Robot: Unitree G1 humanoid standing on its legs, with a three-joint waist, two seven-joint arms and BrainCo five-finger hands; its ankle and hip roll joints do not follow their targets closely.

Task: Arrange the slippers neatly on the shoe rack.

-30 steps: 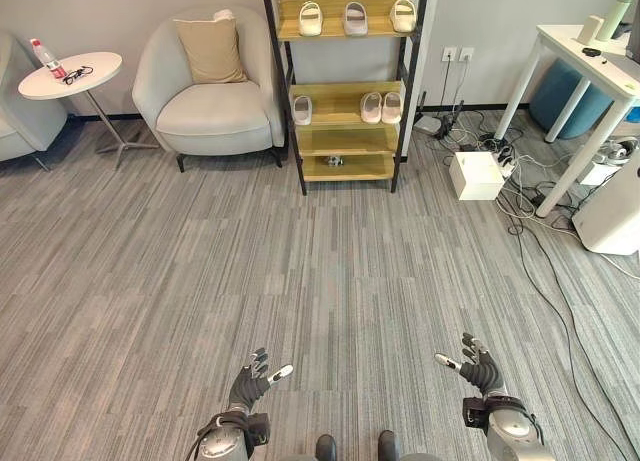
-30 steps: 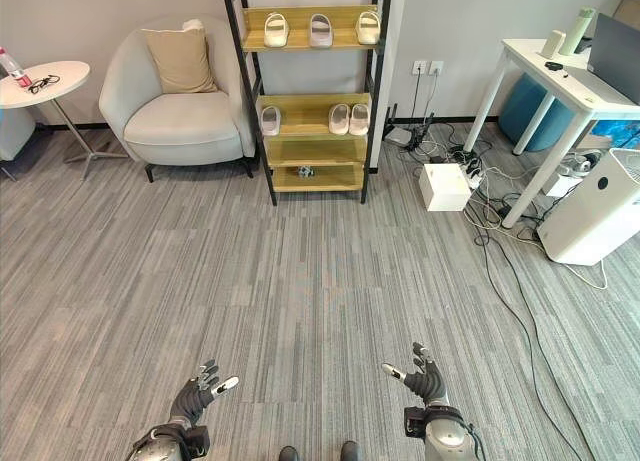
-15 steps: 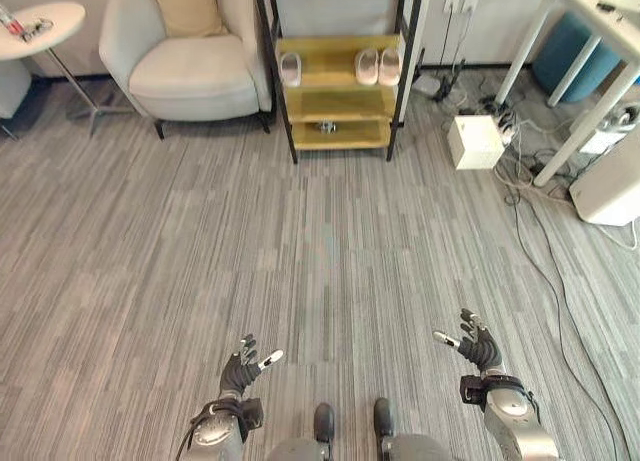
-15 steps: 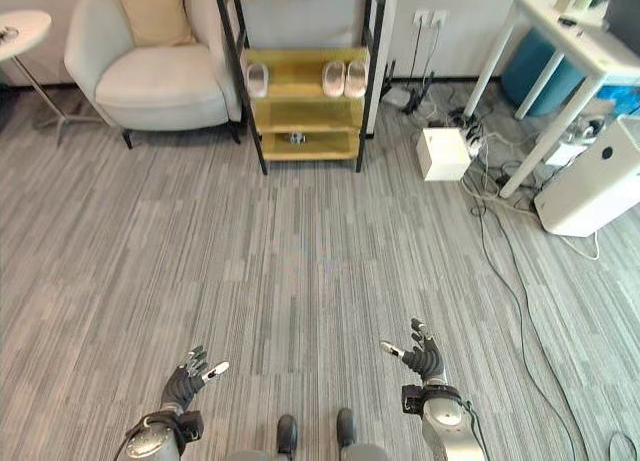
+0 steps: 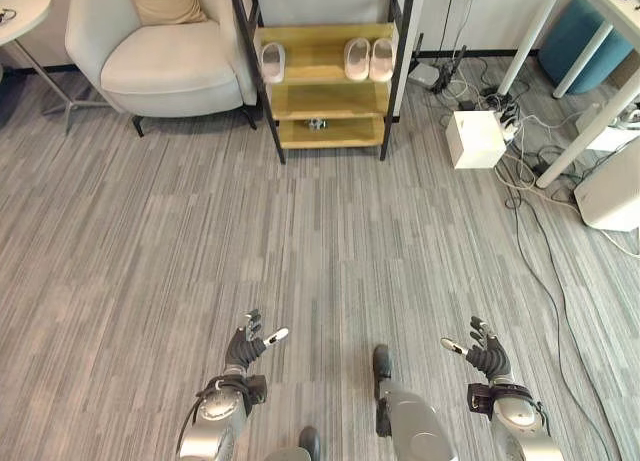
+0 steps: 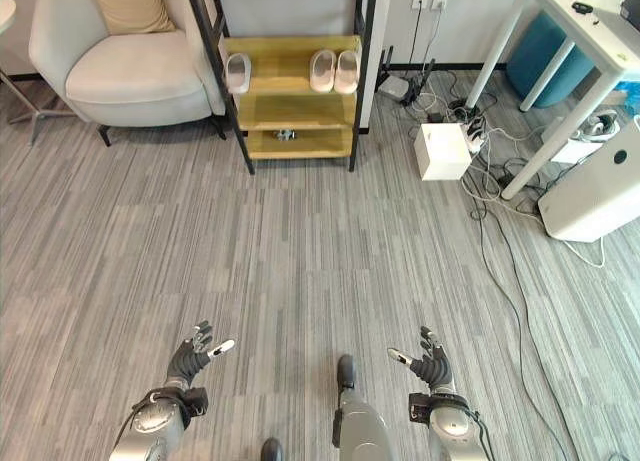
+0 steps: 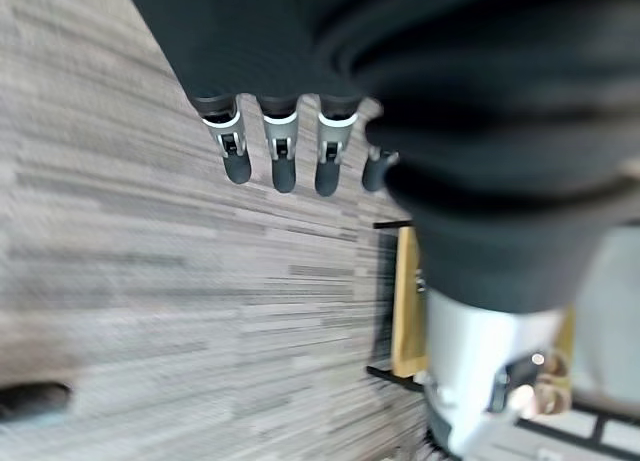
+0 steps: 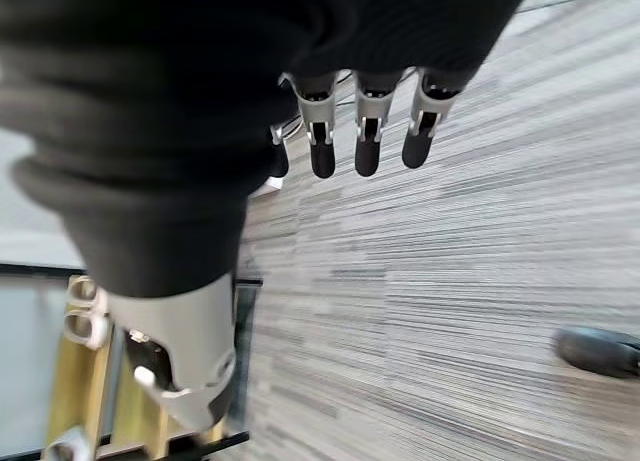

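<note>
A black-framed shoe rack (image 5: 325, 91) with wooden shelves stands against the far wall. On its visible upper shelf lie a single pale slipper (image 5: 271, 61) at the left and a pair of pale slippers (image 5: 368, 58) at the right. A small dark object (image 5: 317, 124) sits on the lowest shelf. My left hand (image 5: 243, 350) hovers well above the carpet near me, open and empty, its fingers (image 7: 283, 151) straight. My right hand (image 5: 486, 356) is likewise open and empty, fingers (image 8: 365, 136) extended. Both hands are far from the rack.
A pale armchair (image 5: 160, 56) stands left of the rack. A white box (image 5: 474, 139) and tangled cables (image 5: 520, 181) lie right of it, under a white table (image 5: 600, 51). A white appliance (image 5: 612, 186) stands at the far right. Grey carpet (image 5: 300, 241) stretches between me and the rack.
The camera has tilted down and moved closer, so the rack's top shelf has left the picture. Both hands stay open and empty at about the same height.
</note>
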